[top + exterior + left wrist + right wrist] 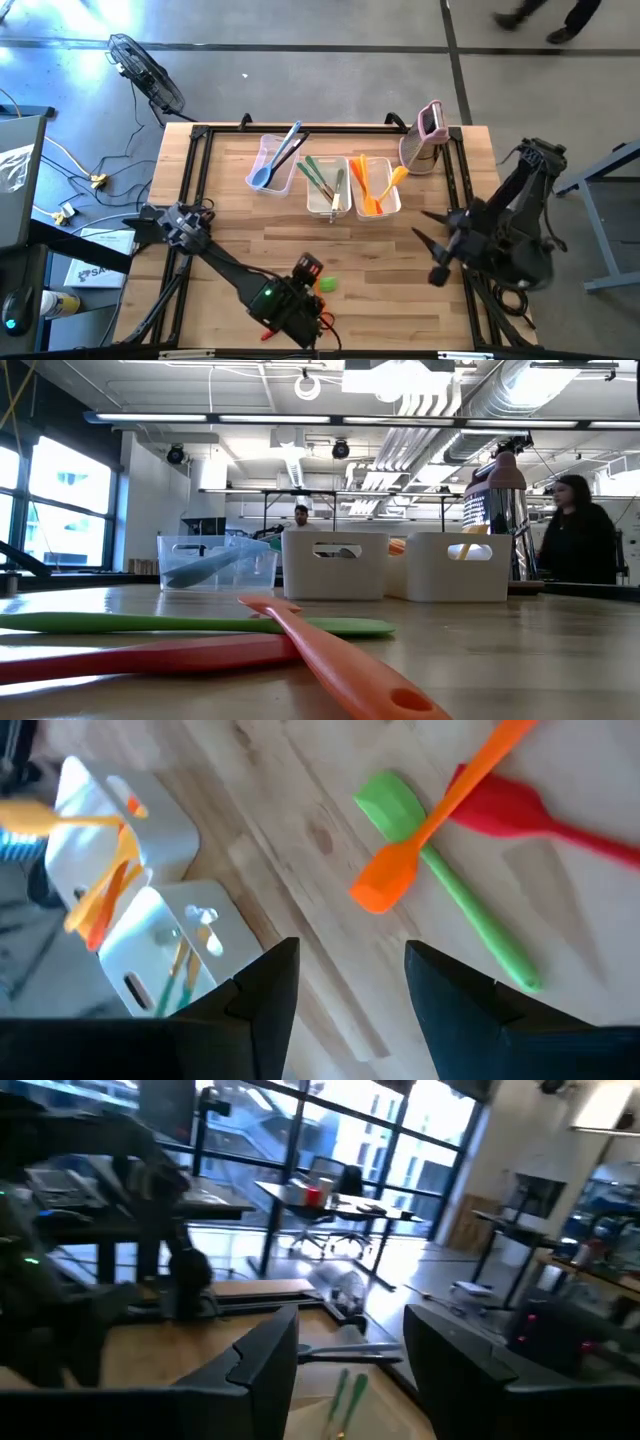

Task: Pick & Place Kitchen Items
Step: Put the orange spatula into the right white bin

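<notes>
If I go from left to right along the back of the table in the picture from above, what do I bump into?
Tub with the blue spoon → tub with green tools → tub with orange tools → pink-and-white gadget.

Overhead view: even, bright light; surface (300, 240) shows soft, faint shadows. Low view: ceiling strip lamps (300, 420) glare white; windows (60, 490) at one side add daylight. Near orange spatula (340, 660) blurs at the close end; tubs (335, 565) sharper. Left wrist view: washed out, soft throughout, pale glare on wood. Right wrist view: motion-blurred, bluish daylight through glass wall (330, 1140).
</notes>
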`<state>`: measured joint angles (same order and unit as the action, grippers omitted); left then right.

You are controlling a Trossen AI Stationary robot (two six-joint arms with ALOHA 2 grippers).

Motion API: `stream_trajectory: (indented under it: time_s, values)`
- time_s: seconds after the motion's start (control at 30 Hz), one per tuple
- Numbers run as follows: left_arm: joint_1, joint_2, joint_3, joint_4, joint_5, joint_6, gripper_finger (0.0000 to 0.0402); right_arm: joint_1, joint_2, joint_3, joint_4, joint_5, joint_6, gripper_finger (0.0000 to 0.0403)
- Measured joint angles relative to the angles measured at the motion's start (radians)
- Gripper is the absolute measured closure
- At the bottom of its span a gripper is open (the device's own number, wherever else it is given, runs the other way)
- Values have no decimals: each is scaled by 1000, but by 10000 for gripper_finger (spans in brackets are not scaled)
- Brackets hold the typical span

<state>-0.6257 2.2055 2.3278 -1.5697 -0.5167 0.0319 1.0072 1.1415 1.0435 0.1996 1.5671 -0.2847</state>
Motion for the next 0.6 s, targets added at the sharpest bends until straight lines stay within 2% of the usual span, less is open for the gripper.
stream_trajectory:
  time_s: [0.2,0.33,0.43,0.6]
  values:
    - [70,21,0,45,52,136,224,95,1,0,-149,-41,206,229]
    - [124,47,2,66,180,216,224,106,1,0,-232,-134,325,229]
    - [153,73,-2,57,257,269,224,104,1,0,-274,-210,373,229]
    - [190,142,-2,52,288,370,224,77,1,0,-315,-322,397,229]
